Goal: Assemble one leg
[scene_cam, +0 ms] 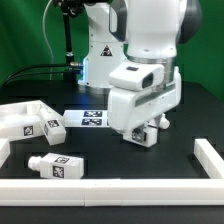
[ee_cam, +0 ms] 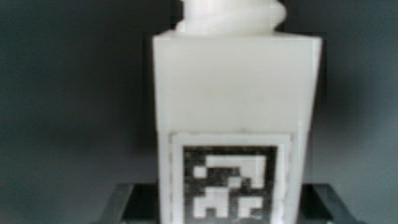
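My gripper [scene_cam: 141, 127] is shut on one leg [scene_cam: 145, 134], a chunky white peg with a black-and-white tag, held low over the black table right of centre. In the wrist view this leg [ee_cam: 231, 85] fills the picture, its tag [ee_cam: 228, 180] sits between the dark fingers [ee_cam: 146, 203], and its narrow stud [ee_cam: 231, 15] points away from the gripper [ee_cam: 228, 206]. A second leg [scene_cam: 57, 164] lies on its side at the front of the exterior view's left. The large white panel [scene_cam: 22, 121] with tags lies at the left edge.
The marker board [scene_cam: 90, 118] lies flat behind the gripper, near the arm's base. A white rail [scene_cam: 110, 190] runs along the front of the table and another rail [scene_cam: 207, 156] stands at the exterior view's right.
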Robot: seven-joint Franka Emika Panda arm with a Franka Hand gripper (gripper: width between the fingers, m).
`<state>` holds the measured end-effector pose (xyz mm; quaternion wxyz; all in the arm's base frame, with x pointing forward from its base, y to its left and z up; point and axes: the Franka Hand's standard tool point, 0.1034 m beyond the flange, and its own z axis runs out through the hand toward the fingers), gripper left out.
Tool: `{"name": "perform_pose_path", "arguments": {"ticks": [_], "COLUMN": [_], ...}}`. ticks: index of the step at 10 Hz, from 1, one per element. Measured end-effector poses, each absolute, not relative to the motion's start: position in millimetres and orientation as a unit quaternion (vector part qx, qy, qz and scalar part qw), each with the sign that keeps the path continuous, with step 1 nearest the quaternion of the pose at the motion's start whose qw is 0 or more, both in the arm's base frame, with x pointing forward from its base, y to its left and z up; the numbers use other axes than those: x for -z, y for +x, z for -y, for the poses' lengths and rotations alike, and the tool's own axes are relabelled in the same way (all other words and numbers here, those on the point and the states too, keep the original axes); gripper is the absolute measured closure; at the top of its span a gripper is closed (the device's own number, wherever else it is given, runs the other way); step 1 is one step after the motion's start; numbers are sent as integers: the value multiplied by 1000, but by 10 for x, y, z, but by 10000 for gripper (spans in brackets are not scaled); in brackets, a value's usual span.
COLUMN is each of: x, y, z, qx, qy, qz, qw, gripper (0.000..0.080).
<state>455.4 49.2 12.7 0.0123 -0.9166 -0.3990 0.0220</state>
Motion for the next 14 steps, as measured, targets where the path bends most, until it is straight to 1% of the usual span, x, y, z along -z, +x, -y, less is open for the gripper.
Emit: {"name": "perform_pose_path", "arguments": {"ticks": [1, 2, 4, 9, 10, 11, 12, 13, 14], "x": [-103, -85, -82, -79, -78, -77, -107, -267, -454], "y": [4309, 4137, 4079, 4086, 4084, 4084, 4071, 4065, 4087], "z": [-449, -451, -366, -382, -382, -382, -338, -204, -74], "qx": [-32, -40, -38, -38, -38, -38, -44, -53, -53], "qy": [-925, -931, -932, -931, -931, -931, -932, -936, -941], "qz": [378, 361, 361, 363, 363, 363, 360, 348, 335], "qw": [17, 18, 18, 18, 18, 18, 18, 13, 7], "gripper": [514, 514, 514, 514, 333, 333, 196, 156, 156]}}
